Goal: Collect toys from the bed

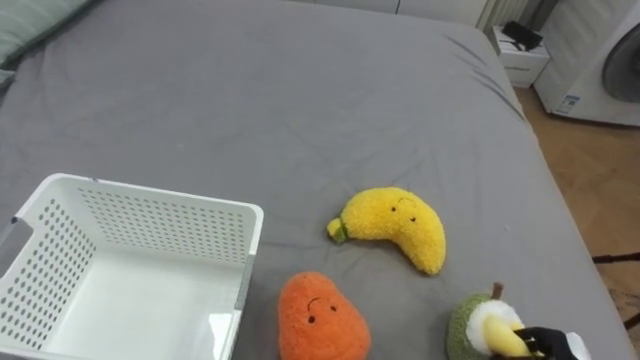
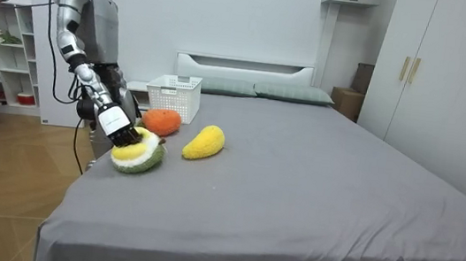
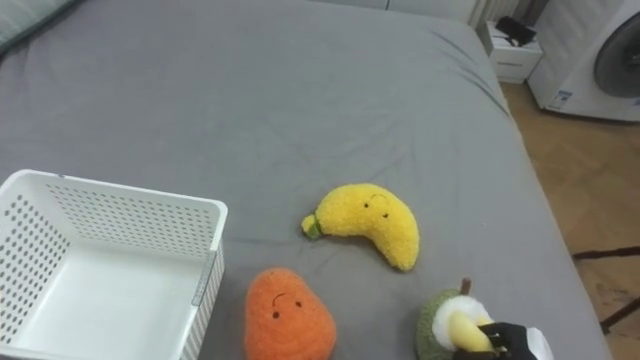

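Three plush toys lie on the grey bed point(image 1: 300, 100): a yellow banana point(image 1: 395, 225), an orange round toy point(image 1: 318, 318) and a green toy with a white and yellow middle point(image 1: 475, 325) near the bed's right edge. My right hand point(image 1: 548, 340) comes in from the lower right and grips the green toy by its yellow middle. A white slatted basket point(image 1: 150, 192) stands empty at the lower left, next to the orange toy. In the room view I stand beside the bed, my right hand point(image 2: 122, 130) down on the green toy point(image 2: 142, 157).
The bed's edge runs down the right side, with wooden floor point(image 1: 590, 190) beyond it. A white box point(image 1: 520, 55) and a washing machine point(image 1: 600, 70) stand past the far corner. Pillows point(image 2: 256, 89) lie at the headboard. The bed's far half is bare sheet.
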{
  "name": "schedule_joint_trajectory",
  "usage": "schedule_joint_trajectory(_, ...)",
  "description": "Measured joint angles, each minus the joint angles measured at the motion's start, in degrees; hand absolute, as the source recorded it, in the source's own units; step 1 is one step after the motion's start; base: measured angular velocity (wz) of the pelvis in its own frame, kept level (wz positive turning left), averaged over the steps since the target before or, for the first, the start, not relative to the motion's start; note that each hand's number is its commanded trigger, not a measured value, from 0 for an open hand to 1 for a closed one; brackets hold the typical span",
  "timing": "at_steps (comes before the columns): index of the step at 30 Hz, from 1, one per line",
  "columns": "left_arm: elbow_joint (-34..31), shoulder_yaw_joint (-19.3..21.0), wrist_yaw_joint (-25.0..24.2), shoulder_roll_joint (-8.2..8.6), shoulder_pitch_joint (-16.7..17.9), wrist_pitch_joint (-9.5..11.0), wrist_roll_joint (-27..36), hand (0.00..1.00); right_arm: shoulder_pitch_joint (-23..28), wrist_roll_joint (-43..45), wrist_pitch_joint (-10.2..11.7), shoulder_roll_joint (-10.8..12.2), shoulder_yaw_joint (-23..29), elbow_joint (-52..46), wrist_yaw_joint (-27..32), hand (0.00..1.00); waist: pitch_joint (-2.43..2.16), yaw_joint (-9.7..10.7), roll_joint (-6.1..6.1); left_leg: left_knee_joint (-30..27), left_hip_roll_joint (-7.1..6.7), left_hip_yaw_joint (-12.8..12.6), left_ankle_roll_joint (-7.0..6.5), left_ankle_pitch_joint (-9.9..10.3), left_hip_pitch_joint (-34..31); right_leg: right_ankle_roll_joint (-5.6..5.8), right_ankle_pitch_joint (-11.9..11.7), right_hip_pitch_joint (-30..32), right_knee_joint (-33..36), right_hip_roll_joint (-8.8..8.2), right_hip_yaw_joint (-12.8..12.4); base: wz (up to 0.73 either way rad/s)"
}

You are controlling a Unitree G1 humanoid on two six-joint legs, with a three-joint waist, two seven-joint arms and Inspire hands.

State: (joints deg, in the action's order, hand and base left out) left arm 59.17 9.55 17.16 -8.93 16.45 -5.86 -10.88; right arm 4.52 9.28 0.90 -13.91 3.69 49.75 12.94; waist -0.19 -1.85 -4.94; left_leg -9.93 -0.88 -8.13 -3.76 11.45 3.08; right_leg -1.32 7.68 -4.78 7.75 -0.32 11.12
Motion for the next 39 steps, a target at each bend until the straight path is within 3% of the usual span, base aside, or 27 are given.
schedule_joint_trajectory(5, -0.45, 0.40, -0.03, -0.38, -0.57, 0.68, 0.00, 0.00, 3.69, 0.57, -1.48, 0.00, -0.02, -13.40, -1.97, 1.00, 0.25, 0.06, -0.53, -0.03, -0.06, -0.09, 0.05, -0.03, -0.02, -0.04, 0.25, 0.44, 0.07, -0.04, -0.21, -0.01)
schedule_joint_trajectory(16, -0.50, 0.34, 0.19, -0.73, -2.28, 1.38, -0.01, 0.00, 3.23, 0.96, -2.15, -0.22, 0.01, -41.72, -4.51, 1.00, 0.47, 0.04, -0.20, 0.39, 0.14, -1.31, 0.07, -0.09, -0.24, -0.06, 0.24, 1.62, 0.93, 0.19, -1.66, -0.06)
schedule_joint_trajectory(27, -0.65, 0.39, 0.18, -0.68, -3.18, 1.33, 0.02, 0.00, 0.50, -0.22, -2.75, -0.25, -0.35, -51.33, -7.39, 1.00, 0.48, -0.67, -0.18, 0.66, 0.13, -1.28, 0.07, -0.09, -0.42, -0.05, 0.24, 1.97, 0.93, 0.18, -1.60, 0.00)
schedule_joint_trajectory(37, 0.56, 0.23, 0.14, -0.63, -4.36, 1.32, -1.35, 0.00, -1.52, 1.79, -4.60, -0.32, -5.15, -58.70, -10.99, 1.00, -0.13, -3.87, 0.19, 0.55, 0.13, -0.96, 0.06, -0.09, -0.45, -0.06, 0.24, 1.76, 0.95, 0.17, -1.50, 0.01)
schedule_joint_trajectory(39, 0.63, 0.11, 0.13, -0.57, -4.51, 1.30, -1.33, 0.00, -2.32, 1.53, -4.60, -0.42, -6.84, -59.62, -11.93, 1.00, -0.08, -4.60, 0.28, 0.54, 0.13, -0.96, 0.06, -0.09, -0.50, -0.06, 0.24, 1.75, 0.95, 0.18, -1.59, 0.00)
